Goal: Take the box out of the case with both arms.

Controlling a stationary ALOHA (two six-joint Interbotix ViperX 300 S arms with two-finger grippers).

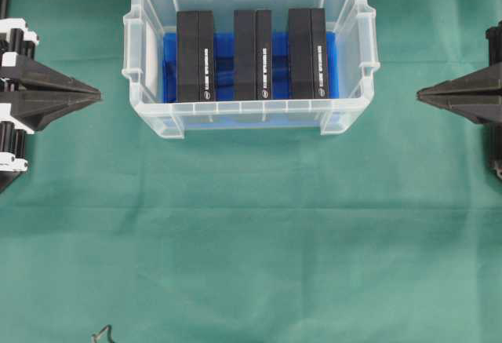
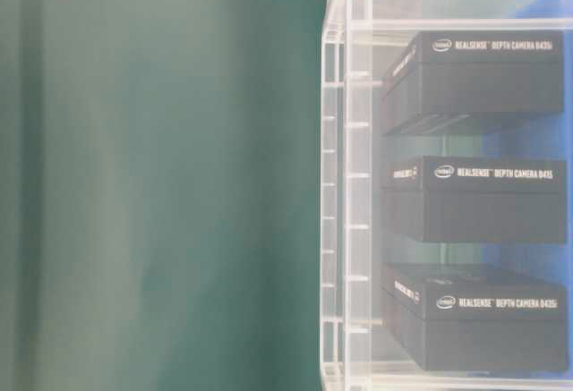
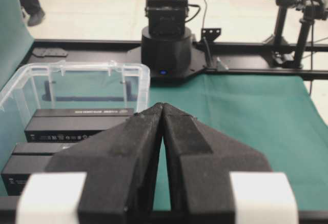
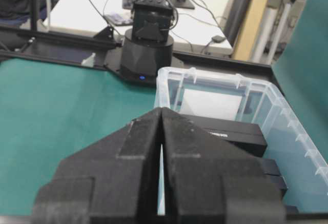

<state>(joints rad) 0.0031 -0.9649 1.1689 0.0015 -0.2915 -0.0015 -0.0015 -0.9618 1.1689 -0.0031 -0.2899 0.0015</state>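
Closest to us, our left claw (image 3: 162,112) and right claw (image 4: 161,115) are pressed together, empty, pointing level at each other across the green desk (image 1: 251,241). Between them sits the case (image 1: 245,115), three black RealSense boxes (image 1: 252,54) side by side inside.

Green cloth (image 1: 251,233) all around the case (image 1: 247,111), which is clear plastic with a ribbed rim and a vivid blue sheet (image 1: 223,68) showing through its bottom. Inside the case, three matte black boxes (image 1: 252,54), each with small white lettering. Either side of the case, a black left gripper (image 1: 92,92) with white bands behind it, and an all-black right gripper (image 1: 423,92).
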